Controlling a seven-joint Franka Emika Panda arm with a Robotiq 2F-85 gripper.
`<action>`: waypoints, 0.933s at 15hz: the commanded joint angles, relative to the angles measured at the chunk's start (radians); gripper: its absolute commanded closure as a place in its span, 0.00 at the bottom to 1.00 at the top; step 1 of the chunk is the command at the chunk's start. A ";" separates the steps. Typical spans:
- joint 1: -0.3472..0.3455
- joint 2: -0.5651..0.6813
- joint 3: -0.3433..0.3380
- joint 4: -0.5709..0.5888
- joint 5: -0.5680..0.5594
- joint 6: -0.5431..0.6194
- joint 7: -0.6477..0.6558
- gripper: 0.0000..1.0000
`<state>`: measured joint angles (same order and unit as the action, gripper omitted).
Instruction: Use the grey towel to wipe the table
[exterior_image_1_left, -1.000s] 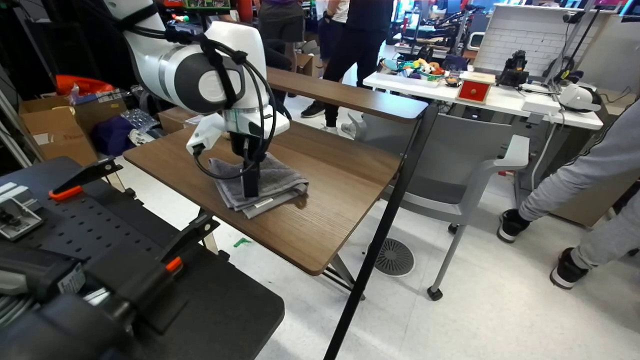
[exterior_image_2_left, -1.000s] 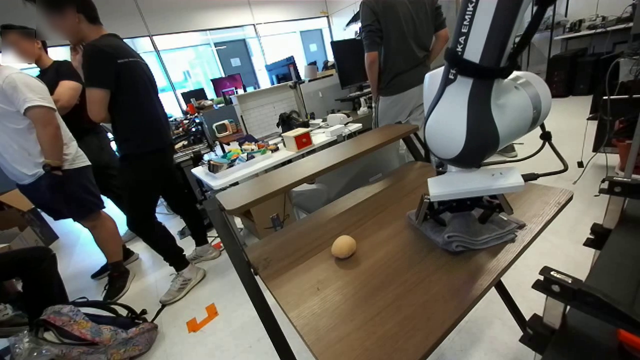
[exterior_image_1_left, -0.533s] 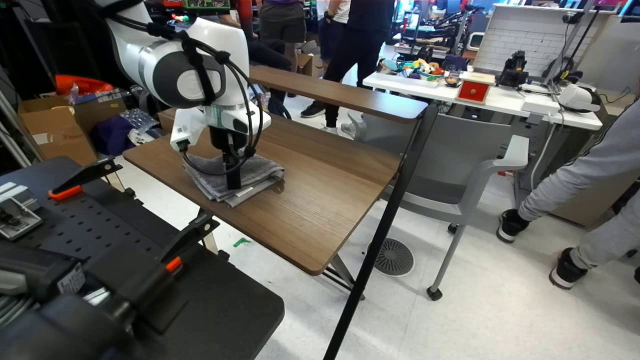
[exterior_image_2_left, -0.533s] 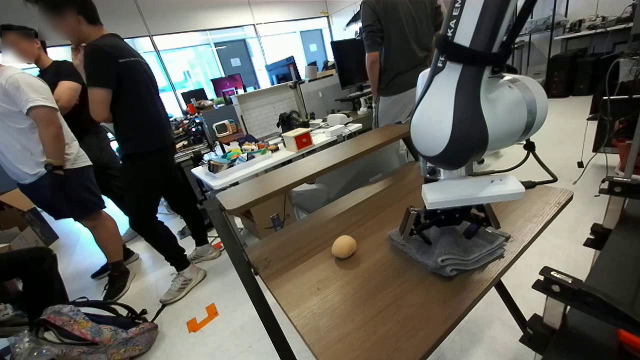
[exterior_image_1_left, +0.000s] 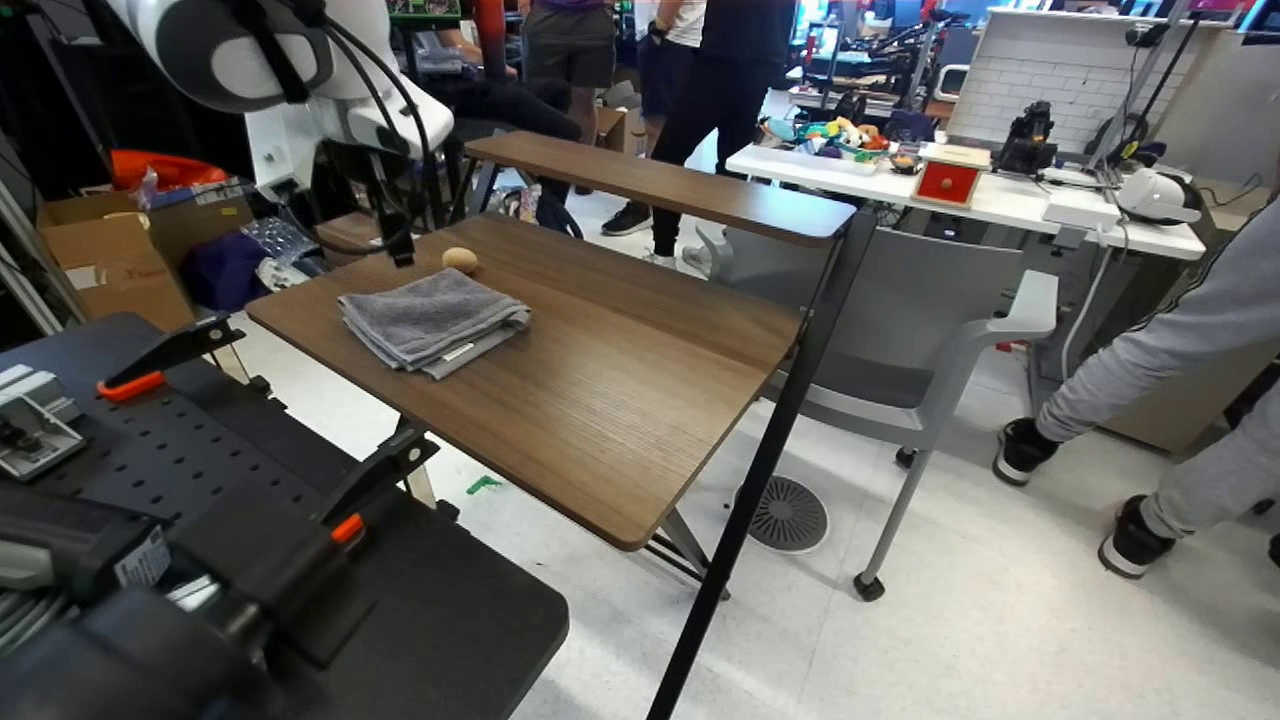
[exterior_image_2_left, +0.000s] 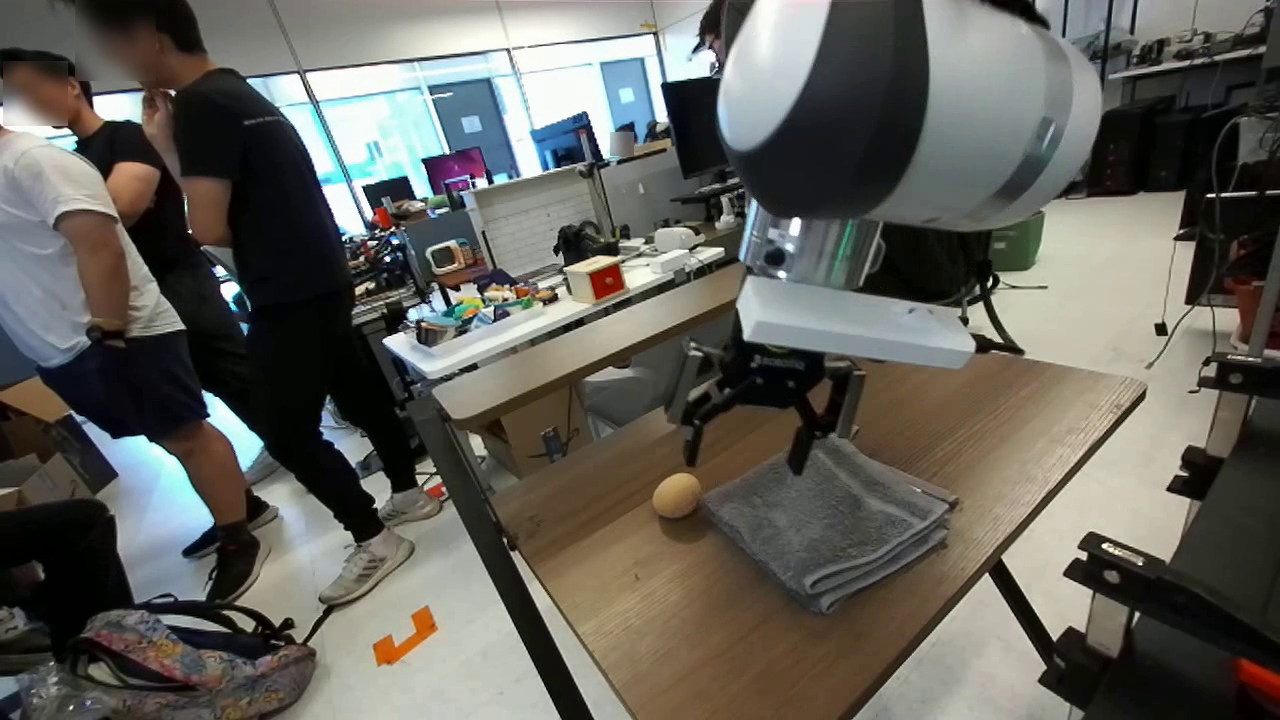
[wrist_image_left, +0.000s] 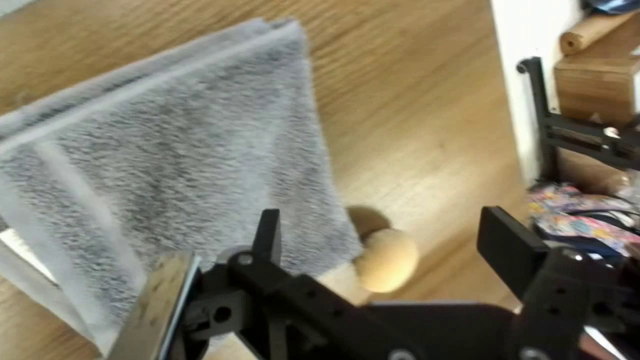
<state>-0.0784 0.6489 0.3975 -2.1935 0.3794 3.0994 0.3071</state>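
The end effector (exterior_image_2_left: 746, 450) is held above the worktop (exterior_image_1_left: 600, 420), its fingers spread apart. Below it, mostly to one side, the folded grey towel (exterior_image_2_left: 840, 530) is laid flat; a tan ball (exterior_image_2_left: 677, 496) (framed between the fingers in the wrist view) is seen just beside the towel's corner.

Pics come thru bright to me: windows (exterior_image_2_left: 375, 120) near blown out in an exterior view, faces (exterior_image_2_left: 112, 40) smeared. Glare whitens the upper shelf (exterior_image_1_left: 790, 213) at one end in an exterior view; black gear (exterior_image_1_left: 130, 650) up close is OOF. My wrist pic's blurry: grey towel (wrist_image_left: 200, 150) v. soft, sheen on the table (wrist_image_left: 415, 185), dark shadow touching the tan ball (wrist_image_left: 390, 260).
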 joint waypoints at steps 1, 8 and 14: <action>-0.084 -0.056 0.152 -0.022 0.050 0.121 -0.036 0.00; 0.016 -0.015 0.012 0.063 0.016 0.040 0.017 0.00; 0.188 0.121 -0.239 0.243 -0.002 -0.051 0.059 0.00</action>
<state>0.0373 0.6821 0.2452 -2.0667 0.3952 3.0929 0.3263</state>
